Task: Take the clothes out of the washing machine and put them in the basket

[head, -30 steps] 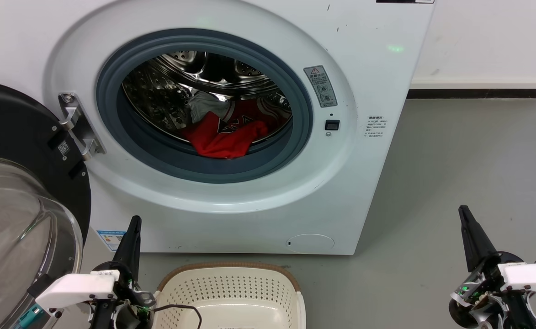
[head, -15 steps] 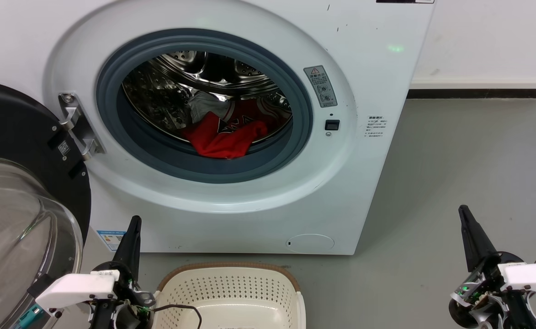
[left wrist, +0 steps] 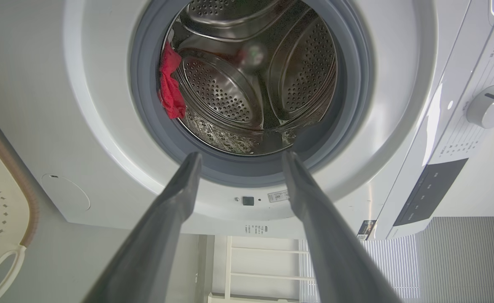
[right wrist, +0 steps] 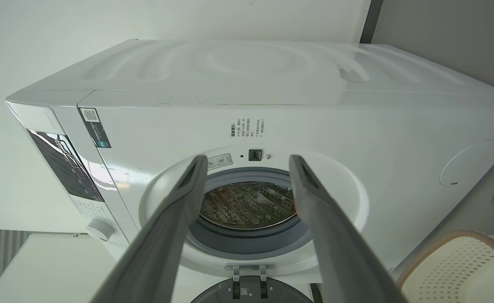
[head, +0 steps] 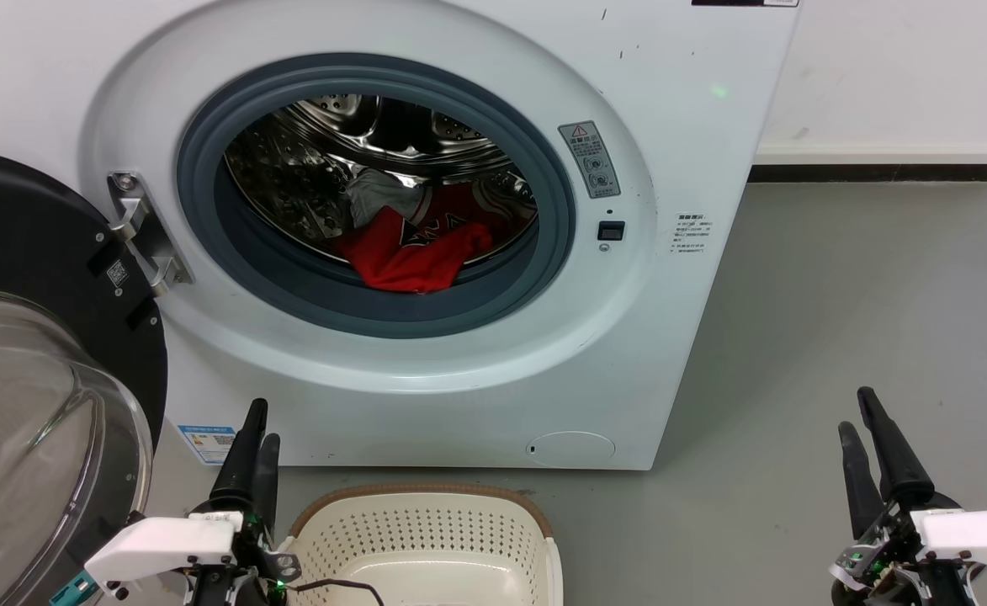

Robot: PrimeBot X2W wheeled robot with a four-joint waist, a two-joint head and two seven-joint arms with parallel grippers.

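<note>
Grey floor point(head: 838, 320), white wall point(head: 897, 76) with a dark skirting strip behind. The washer point(head: 695, 126) stands against the wall, front facing the robot. Its door point(head: 30, 252) is swung wide open to the left on a metal hinge point(head: 144, 236), black rim up, bulged glass toward the camera.

The clothes point(head: 413, 252) lie in the drum point(head: 308, 168), low and toward the front. A red heap rests against the inner edge of the grey gasket point(head: 198, 194), with a patch of black-and-white lettering on top and a pale piece behind it. Lettering too crumpled to read. The left wrist view catches a fold of red at the drum's rim.

The basket point(head: 426, 526) sits on the floor just before the washer's base, below the opening. Cream, perforated sides, brown rim.

Left gripper point(head: 262, 423) hangs low, just beside the basket's left rim, fingers pointing up at the washer front. Its wrist view shows the two fingers spread apart, nothing between them, the drum mouth framed in the gap.

Right gripper point(head: 855, 411) hangs over bare floor, well apart from the washer's right corner. Fingers likewise parted and holding nothing, aimed at the opening.
</note>
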